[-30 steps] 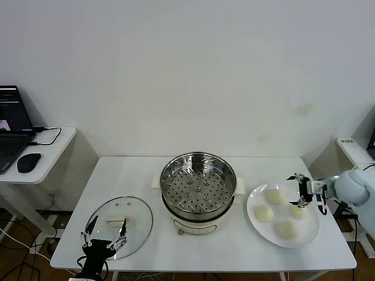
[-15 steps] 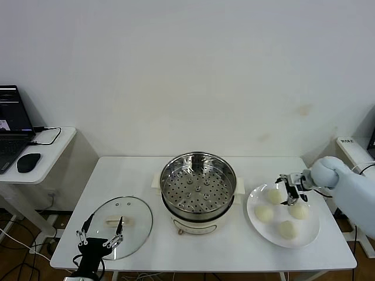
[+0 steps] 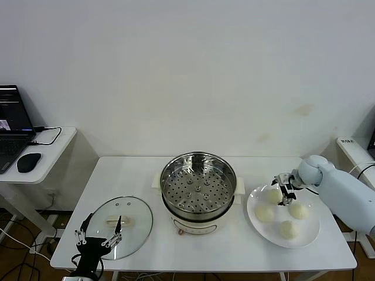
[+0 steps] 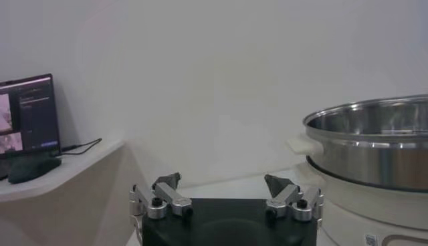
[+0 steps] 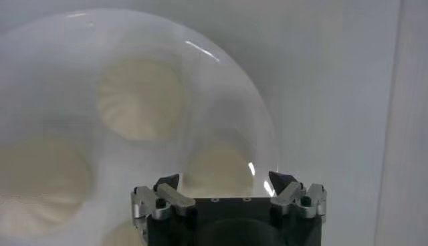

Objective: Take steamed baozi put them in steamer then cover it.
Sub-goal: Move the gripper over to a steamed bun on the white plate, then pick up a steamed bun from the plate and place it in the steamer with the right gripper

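Note:
Four cream-white baozi lie on a white plate (image 3: 258,231) at the right: one far left (image 3: 274,196), one near left (image 3: 265,214), one right (image 3: 297,211), one front (image 3: 287,229). My right gripper (image 3: 285,188) is open and empty, just above the far buns. In the right wrist view it (image 5: 224,180) hovers over a bun (image 5: 217,170), with another (image 5: 142,99) beyond. The steamer (image 3: 198,184) stands empty at table centre. The glass cover (image 3: 120,219) lies flat at the left. My left gripper (image 3: 96,240) is open at the cover's front edge.
A side desk at the far left carries a laptop (image 3: 12,126) and a mouse (image 3: 28,162). In the left wrist view my left gripper (image 4: 223,182) faces the wall, with the steamer at the right and the laptop (image 4: 27,110) at the left. Bare tabletop lies between steamer and plate.
My right gripper has moved left from the plate's right edge to above the far-left buns. My left gripper has drifted slightly toward the table's front-left.

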